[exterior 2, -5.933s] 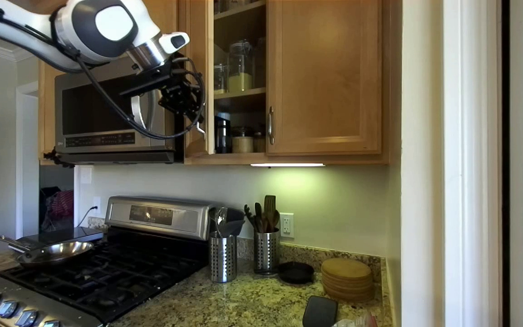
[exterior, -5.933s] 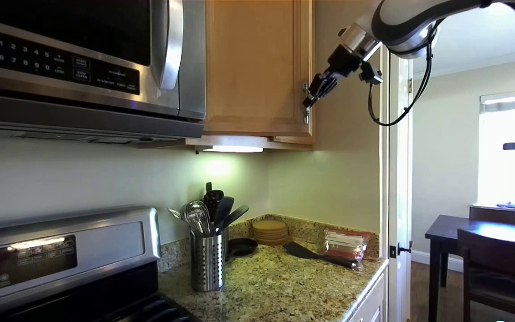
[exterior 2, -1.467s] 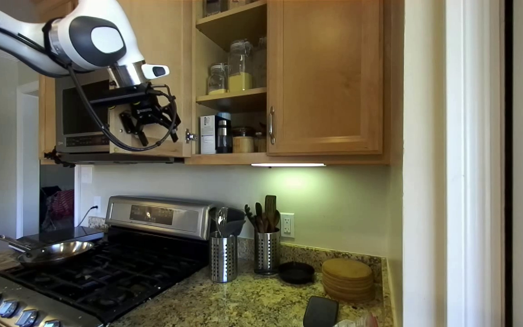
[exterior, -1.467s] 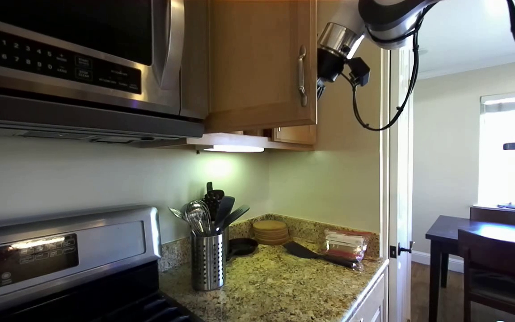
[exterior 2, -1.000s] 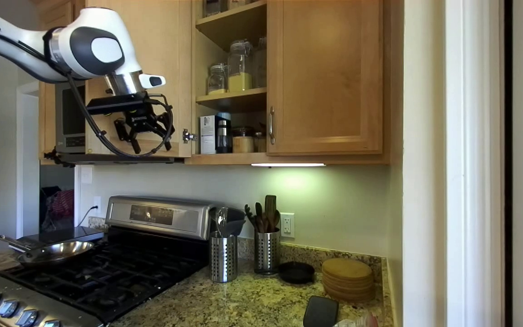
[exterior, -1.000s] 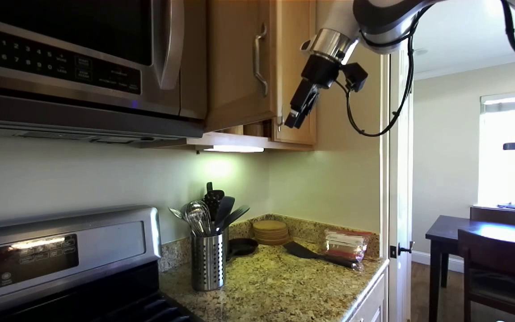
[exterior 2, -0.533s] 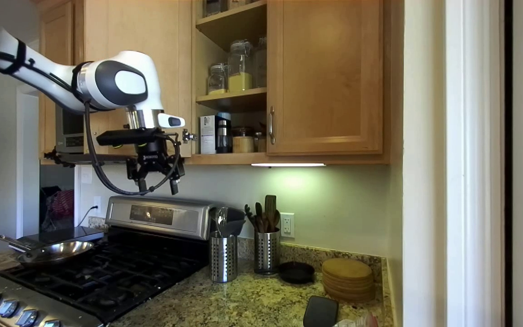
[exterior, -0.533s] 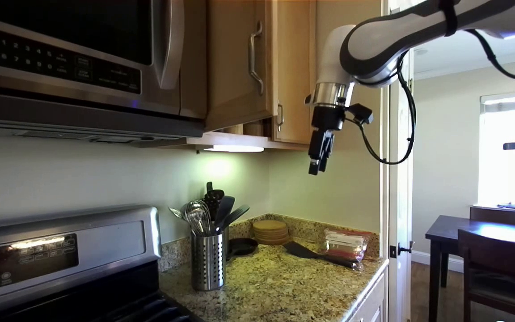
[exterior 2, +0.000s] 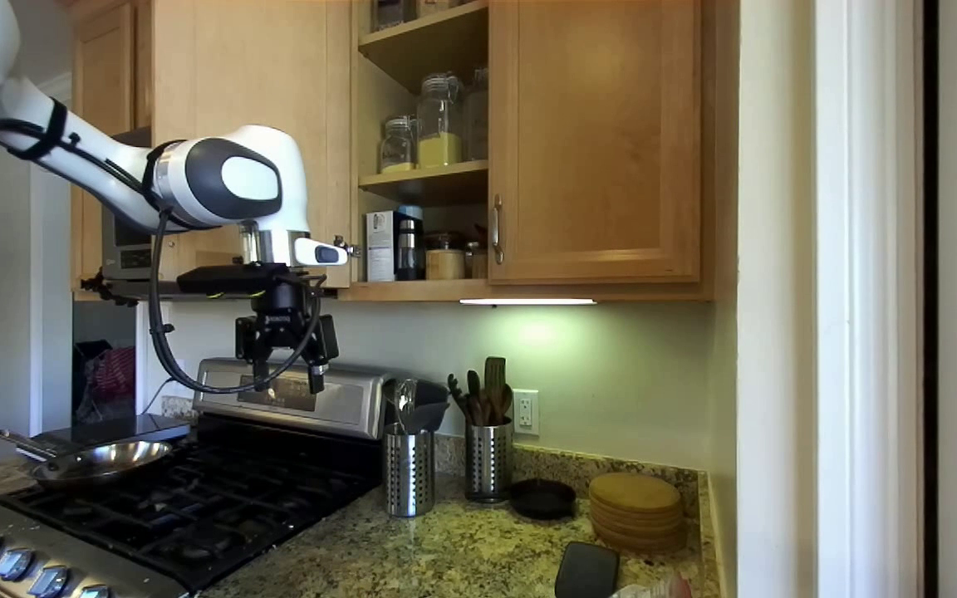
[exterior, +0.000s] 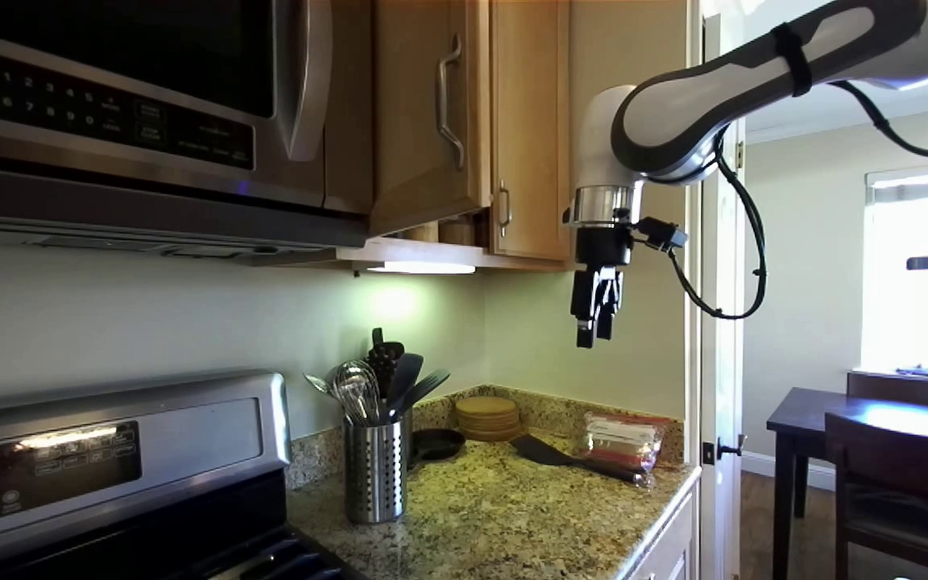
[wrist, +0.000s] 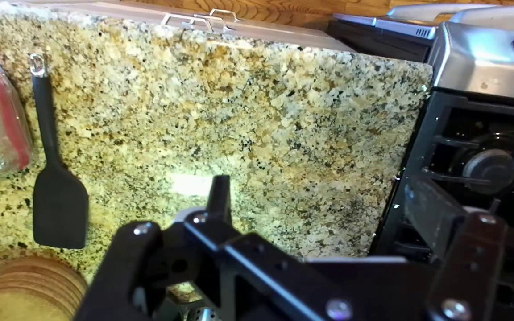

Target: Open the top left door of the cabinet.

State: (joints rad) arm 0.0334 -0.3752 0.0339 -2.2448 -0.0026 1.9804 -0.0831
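The top left door (exterior: 412, 113) stands open — in an exterior view, left of and higher than the hand (exterior: 595, 332) — which is spread wide, holding nothing.

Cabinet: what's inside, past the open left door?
Glass jars on one shelf; below, a box, black cylinder and lidded jar. Whatever the closed right door covers can't be seen.

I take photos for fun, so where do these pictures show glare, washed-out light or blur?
In an exterior view, the window is washed out; in both exterior views, the lamp burns white, with a greenish glow on the wall; in the wrist view, a glare spot on the counter, and a dark claw, perhaps slightly soft.
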